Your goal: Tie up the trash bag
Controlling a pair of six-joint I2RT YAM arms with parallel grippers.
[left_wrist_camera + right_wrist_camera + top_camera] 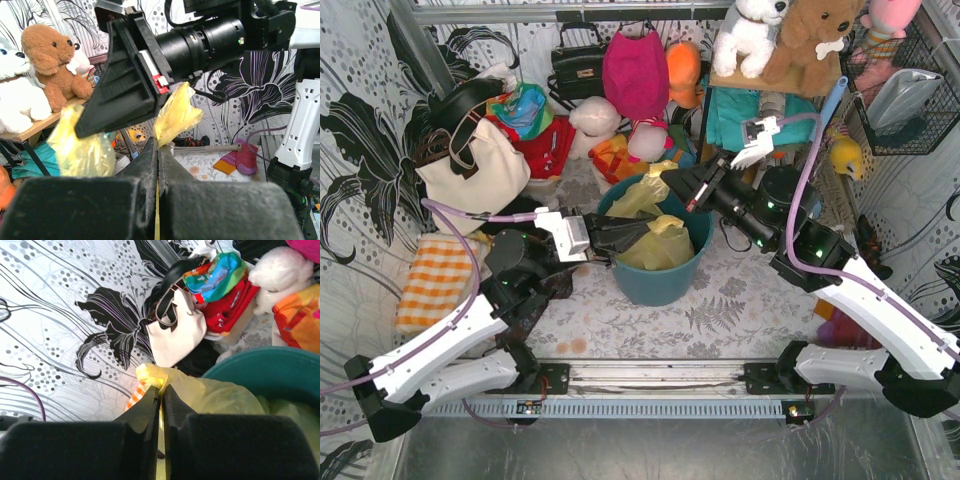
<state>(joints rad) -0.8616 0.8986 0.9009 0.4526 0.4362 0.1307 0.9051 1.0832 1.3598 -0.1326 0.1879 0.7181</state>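
The trash bag (660, 245), thin yellow-green plastic, sits in the teal bin (655, 275) at the middle of the table. My left gripper (620, 238) reaches in from the left and is shut on a flap of the bag; in the left wrist view the yellow film (176, 114) sticks out past my closed fingertips (158, 145). My right gripper (670, 183) comes in from the right over the bin's far rim and is shut on another flap (642, 195). In the right wrist view the bag (200, 390) bunches at my closed fingertips (161, 391).
A cream tote bag (470, 165) with dark straps lies at the back left, an orange checked cloth (435, 280) at the left. Plush toys, bags and clothes (640, 90) crowd the back; a wire basket (910, 90) hangs at the right.
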